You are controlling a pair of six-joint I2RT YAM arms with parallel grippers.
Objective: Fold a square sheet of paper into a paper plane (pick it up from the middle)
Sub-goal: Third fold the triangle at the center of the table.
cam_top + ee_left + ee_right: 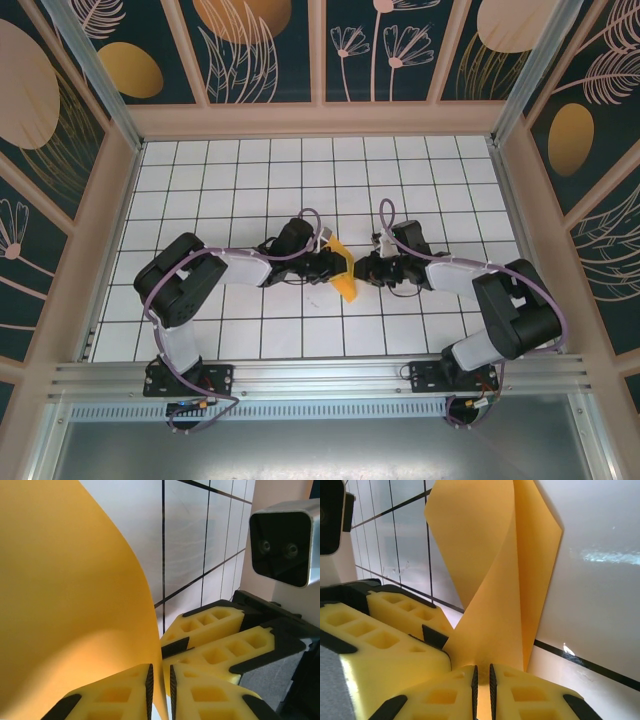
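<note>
The left gripper (160,682) and right gripper (482,680) each clamp the paper (490,570), fingers almost together. The paper is curved and partly folded over.

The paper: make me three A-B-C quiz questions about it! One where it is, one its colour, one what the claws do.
1. Where is the paper? A by the far wall; B between both claws; C on an arm's base.
2. Its colour? A blue; B green; C orange-yellow.
3. The claws? A both shut on it; B both open; C one open.
Answers: B, it sits between the left claw and right claw; C, seen in every view; A, each wrist view shows it pinched.
</note>
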